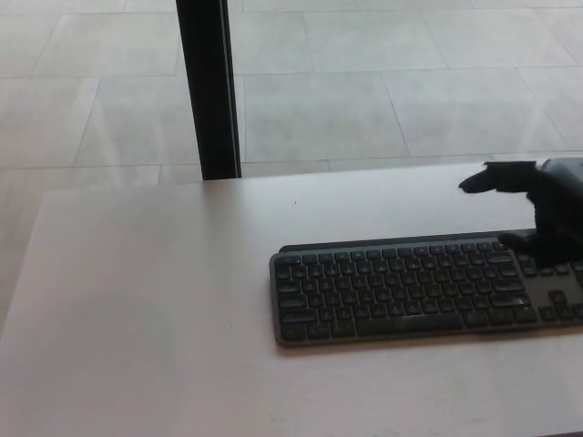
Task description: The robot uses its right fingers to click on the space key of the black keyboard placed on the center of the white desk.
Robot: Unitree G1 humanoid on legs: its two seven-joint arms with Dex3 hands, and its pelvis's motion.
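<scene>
Pale floor tiles and one black post (208, 86) fill the far background behind a white desk (137, 300), on which lies a single black keyboard (410, 287), flat and square to the near edge, right of the desk's middle and running off the picture's right side. Its space key (405, 322) is the long bar in the nearest row, uncovered. One robot hand shows: the right hand (537, 214), raised at the right edge over the keyboard's right part, its fingers (483, 179) spread apart and pointing left, holding nothing, with no contact visible between it and the keys. The left hand is out of sight. Judging from its look, the keyboard is a stiff, thin slab, light enough to skid on the smooth desktop if pushed sideways, so the press should come straight down with one fingertip on the middle of the space key; the key itself likely gives a little and springs back. Nothing needs gripping.
</scene>
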